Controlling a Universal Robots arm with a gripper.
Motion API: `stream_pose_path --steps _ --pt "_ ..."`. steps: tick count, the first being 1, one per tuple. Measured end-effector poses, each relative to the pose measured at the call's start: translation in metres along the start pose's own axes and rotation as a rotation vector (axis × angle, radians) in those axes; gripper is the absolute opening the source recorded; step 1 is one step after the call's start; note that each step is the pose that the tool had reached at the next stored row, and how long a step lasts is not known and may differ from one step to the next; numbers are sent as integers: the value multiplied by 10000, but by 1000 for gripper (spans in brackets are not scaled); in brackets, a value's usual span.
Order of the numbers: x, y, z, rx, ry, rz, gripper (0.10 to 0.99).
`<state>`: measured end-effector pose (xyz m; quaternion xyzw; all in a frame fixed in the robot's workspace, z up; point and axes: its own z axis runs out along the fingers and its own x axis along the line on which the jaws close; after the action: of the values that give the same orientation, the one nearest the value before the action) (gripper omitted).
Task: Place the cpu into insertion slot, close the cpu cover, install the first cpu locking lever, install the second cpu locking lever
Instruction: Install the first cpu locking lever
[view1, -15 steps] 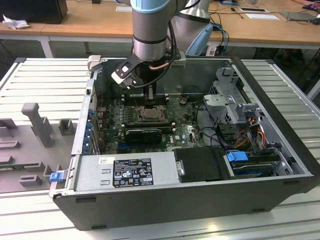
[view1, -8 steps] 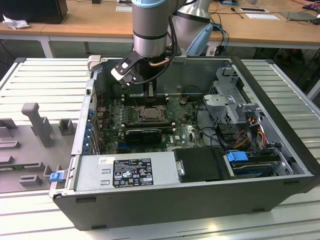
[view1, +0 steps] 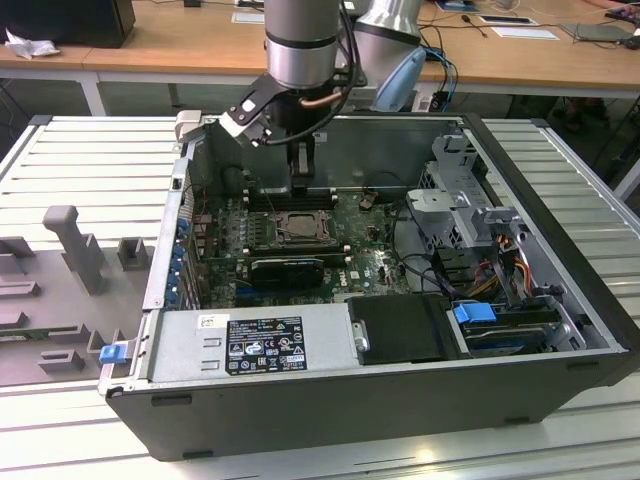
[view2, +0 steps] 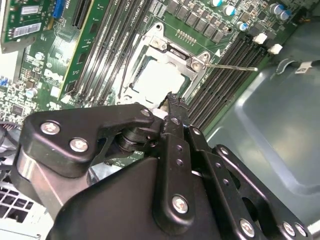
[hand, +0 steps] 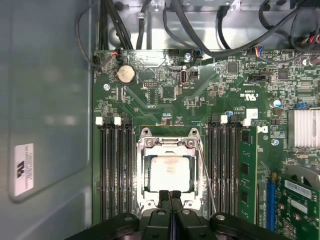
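The cpu (hand: 170, 173), a pale square chip, lies in the insertion slot (hand: 146, 172) on the green board, and also appears in the second wrist view as the cpu (view2: 157, 80). The cpu cover (hand: 169, 145), a grey metal frame, lies flat around it, seen again as the cpu cover (view2: 176, 52). A thin wire locking lever (hand: 206, 172) slants away from the socket's side, seen again as the lever (view2: 231, 66). My gripper (hand: 170, 194) is shut with its fingers pressed together and empty, its tips at the socket's edge. In the exterior view my gripper (view1: 300, 185) hangs just above the socket (view1: 297, 226).
Black memory slots (hand: 115, 170) flank the socket on both sides. The computer case wall (hand: 45, 125) stands close by. A long black card (view1: 288, 268) lies in front of the socket, and cables (view1: 415, 235) and drive cages (view1: 470, 200) fill the exterior view's right.
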<state>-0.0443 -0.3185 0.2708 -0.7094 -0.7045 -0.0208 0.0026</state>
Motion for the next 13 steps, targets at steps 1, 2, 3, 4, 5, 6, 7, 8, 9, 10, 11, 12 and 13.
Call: stream_pose_path --steps 1,2,3,4,5,6,7,8,9,10,11,12,13 --pt "1 1 -35 1 0 0 106" --pt "3 2 -77 0 0 0 106" --pt "4 3 -109 0 0 0 106" --pt "5 4 -155 0 1 0 106" --pt "6 5 -178 0 0 0 106" --pt "6 5 -180 0 2 -10 106" --pt "6 5 -180 2 5 -94 106" --pt "7 5 -180 8 9 -253 106" --pt "6 5 -180 15 13 -470 106" --pt "6 5 -179 22 17 -671 106" --pt "6 5 -178 31 23 -922 106" --pt "6 5 -177 37 26 -1084 106" --pt "6 4 -176 44 32 -1299 106"
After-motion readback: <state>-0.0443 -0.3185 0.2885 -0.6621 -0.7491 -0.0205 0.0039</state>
